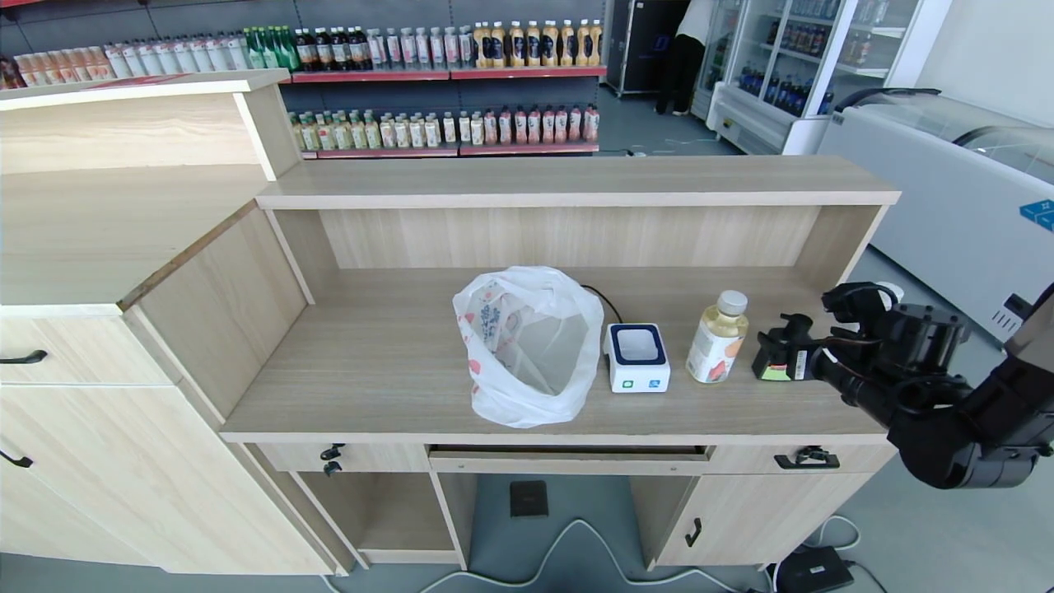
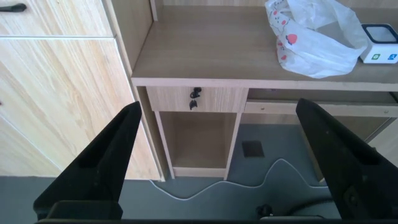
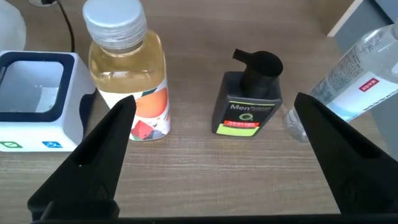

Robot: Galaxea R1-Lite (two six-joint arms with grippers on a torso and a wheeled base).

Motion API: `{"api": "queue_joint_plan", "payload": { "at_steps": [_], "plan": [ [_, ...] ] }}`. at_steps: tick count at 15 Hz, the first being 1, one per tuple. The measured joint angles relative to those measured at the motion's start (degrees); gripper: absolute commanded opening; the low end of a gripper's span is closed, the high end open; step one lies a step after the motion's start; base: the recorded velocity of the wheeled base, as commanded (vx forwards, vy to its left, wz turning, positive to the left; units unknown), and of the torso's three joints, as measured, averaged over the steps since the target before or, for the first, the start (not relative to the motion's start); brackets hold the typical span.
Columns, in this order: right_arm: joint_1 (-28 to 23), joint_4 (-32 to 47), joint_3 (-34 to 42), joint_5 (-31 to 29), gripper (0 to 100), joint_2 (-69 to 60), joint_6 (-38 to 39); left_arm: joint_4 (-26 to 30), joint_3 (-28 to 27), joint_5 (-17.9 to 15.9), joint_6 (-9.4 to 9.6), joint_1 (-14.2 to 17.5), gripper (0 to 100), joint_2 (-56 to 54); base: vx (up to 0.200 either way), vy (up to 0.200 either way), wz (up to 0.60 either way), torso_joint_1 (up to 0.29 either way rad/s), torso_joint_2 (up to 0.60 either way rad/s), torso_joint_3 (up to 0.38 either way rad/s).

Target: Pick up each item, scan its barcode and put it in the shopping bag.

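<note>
Green-red label on black pump bottle, small print illegible

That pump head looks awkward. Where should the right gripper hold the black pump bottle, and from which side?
Probably its squarish body below the pump, from the front of the counter. The black pump bottle stands upright, with gaps toward the juice bottle and clear bottle for the right gripper.

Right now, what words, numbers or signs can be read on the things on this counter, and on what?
Pump bottle: one large pale word atop its label; lines beneath too small to read.
Drink bottle: label print blurred.
Clear bottle: red tag, print too small.
Scanner: green and blue square signs on its front, no readable words.
Shopping bag: printed pattern, no readable text.
</note>
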Motion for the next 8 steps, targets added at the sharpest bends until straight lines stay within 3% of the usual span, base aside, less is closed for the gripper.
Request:
{"api": "queue_joint_plan", "payload": {
  "at_steps": [8],
  "plan": [
    [2.91,-0.68,-6.25,-1.17,100,6.51,0.0,0.0,0.0,0.0,0.0,0.0,100,0.0,0.0,0.0,0.0,0.0,0.0,0.0]
  ]
}}
